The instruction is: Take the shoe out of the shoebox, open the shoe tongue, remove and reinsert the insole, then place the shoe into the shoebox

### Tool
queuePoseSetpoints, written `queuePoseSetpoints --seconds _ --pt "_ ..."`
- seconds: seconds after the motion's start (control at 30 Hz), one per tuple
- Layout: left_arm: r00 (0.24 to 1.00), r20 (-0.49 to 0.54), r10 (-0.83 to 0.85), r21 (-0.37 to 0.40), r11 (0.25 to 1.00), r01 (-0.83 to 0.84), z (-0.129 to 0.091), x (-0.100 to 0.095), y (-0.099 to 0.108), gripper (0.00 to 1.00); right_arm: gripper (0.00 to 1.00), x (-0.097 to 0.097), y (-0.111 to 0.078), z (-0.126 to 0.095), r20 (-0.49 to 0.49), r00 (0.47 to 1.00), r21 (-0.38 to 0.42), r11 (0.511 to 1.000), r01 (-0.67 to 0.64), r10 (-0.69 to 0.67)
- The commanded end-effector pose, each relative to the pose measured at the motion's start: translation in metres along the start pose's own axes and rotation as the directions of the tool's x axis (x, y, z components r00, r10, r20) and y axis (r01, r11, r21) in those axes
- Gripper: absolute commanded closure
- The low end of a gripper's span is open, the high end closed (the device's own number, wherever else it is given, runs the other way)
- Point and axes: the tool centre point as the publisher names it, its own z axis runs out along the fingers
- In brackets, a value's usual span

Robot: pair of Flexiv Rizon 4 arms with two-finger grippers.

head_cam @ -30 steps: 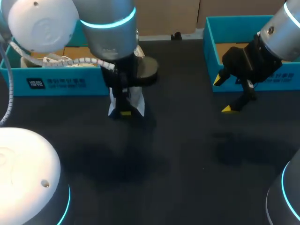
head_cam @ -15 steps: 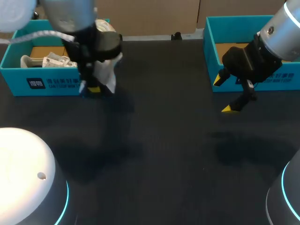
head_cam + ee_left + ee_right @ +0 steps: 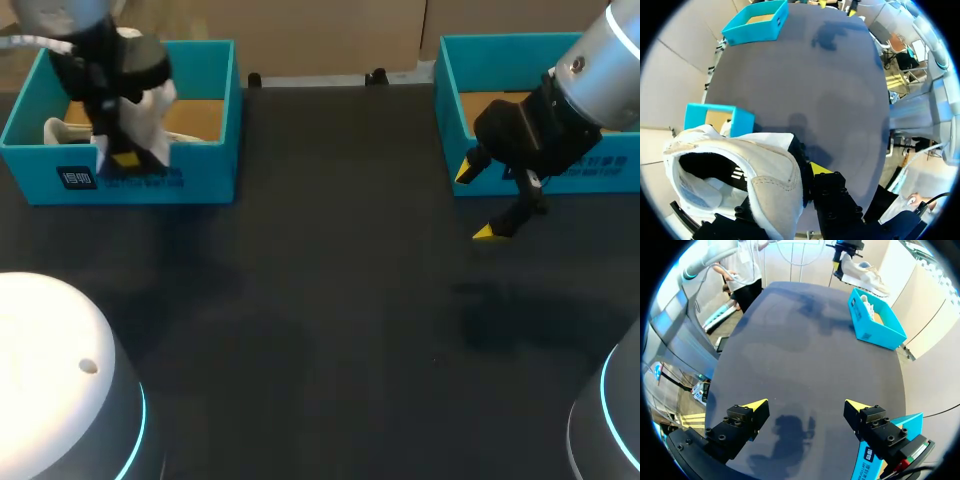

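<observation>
The left end effector is gripping the white shoe and holding it in the air at the left box, clear of the worktop. In the head view the shoe is hanging across the box's front wall. In the right wrist view it is sitting above the box rather than inside it. From the left wrist, the shoe is filling the space beside the one yellow tip that is showing (the other finger is hiding behind the upper). The shoe's opening is facing the camera and showing a dark lining. A corner of the left box is peeking out just past the shoe.

A second shoe, also white, is lying inside the left box near its left end.

The right end effector is hanging open over the worktop, just in front of the right box and holding nothing. Its two yellow tips are standing well apart, one close to the box's front wall and the other lower, toward the middle of the worktop. In its own wrist view the fingers are spreading wide over bare dark surface. The left box and the raised shoe are sitting far ahead of them, across the worktop.
</observation>
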Motion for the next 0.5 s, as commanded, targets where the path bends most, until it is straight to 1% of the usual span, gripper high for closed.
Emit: queuePoseSetpoints --seconds 0.03,0.13,0.17,0.2,0.27,0.3,0.47,0.5 --pt "1.0 0.007 0.018 0.01 1.0 -0.018 -0.003 -0.013 0.023 1.0 0.0 0.0 0.0 0.001 0.0 1.0 0.002 1.0 -0.001 0.001" --pt "0.997 -0.004 0.074 0.018 0.997 -0.074 -0.002 -0.026 0.035 1.0 0.0 0.0 0.0 0.001 0.0 1.0 0.002 1.0 -0.001 0.001" --pt "0.994 -0.016 0.11 0.009 0.994 -0.11 -0.001 -0.031 0.039 1.0 0.0 0.0 0.0 0.001 0.0 1.0 0.002 1.0 -0.001 0.001" --pt "0.992 0.005 0.129 0.009 0.992 -0.129 0.001 -0.034 0.042 1.0 0.0 0.0 0.0 0.001 0.0 1.0 0.002 1.0 -0.001 0.001" --pt "0.987 -0.024 0.16 0.018 0.987 -0.16 0.003 -0.043 0.049 1.0 0.0 0.0 0.0 0.001 0.0 1.0 0.002 1.0 -0.001 0.001" --pt "0.99 -0.004 0.139 0.012 0.99 -0.139 0.004 -0.048 0.053 1.0 0.0 0.0 0.0 0.001 0.0 1.0 0.002 1.0 -0.001 0.001" --pt "0.991 -0.002 0.136 0.009 0.991 -0.136 0.004 -0.068 0.073 1.0 0.0 0.0 0.0 0.001 0.0 1.0 0.002 1.0 -0.001 0.001" --pt "0.989 -0.003 0.147 -0.002 0.989 -0.147 0.004 -0.072 0.077 1.0 0.0 0.0 0.0 0.001 0.0 1.0 0.002 1.0 -0.001 0.001"
